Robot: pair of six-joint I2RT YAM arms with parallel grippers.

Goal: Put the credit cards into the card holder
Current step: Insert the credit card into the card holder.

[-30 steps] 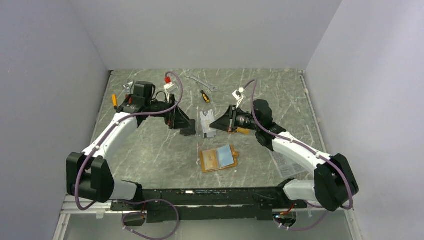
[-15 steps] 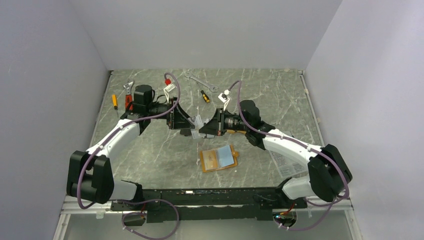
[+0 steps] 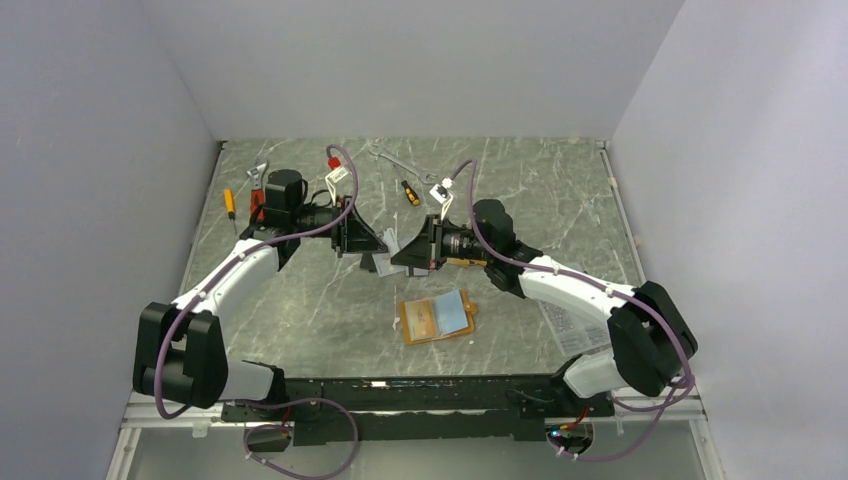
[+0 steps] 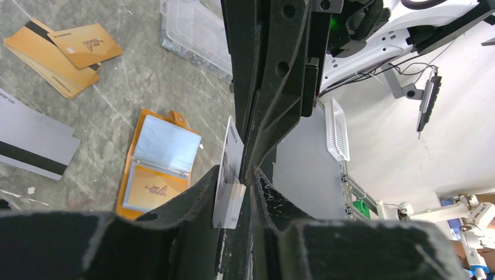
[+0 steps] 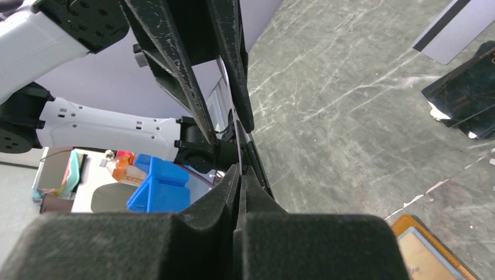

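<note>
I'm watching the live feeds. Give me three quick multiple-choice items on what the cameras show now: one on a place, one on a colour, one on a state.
1. Where is the card holder relative to the left gripper and right gripper?
A) on the table, nearer the front edge than they are
B) by the far wall
C) against the left wall

2. What colour is the card held where the grippers meet?
A) orange-tan
B) silver-grey
C) blue

3. How is the card holder?
A) snapped shut
B) lying open on the table
C) lifted by the left gripper

Answers:
1 A: in the top view it lies below both grippers, toward the front edge.
2 B: the left wrist view shows the card as pale silver-grey.
3 B: it is spread flat with its inside facing up.
</note>
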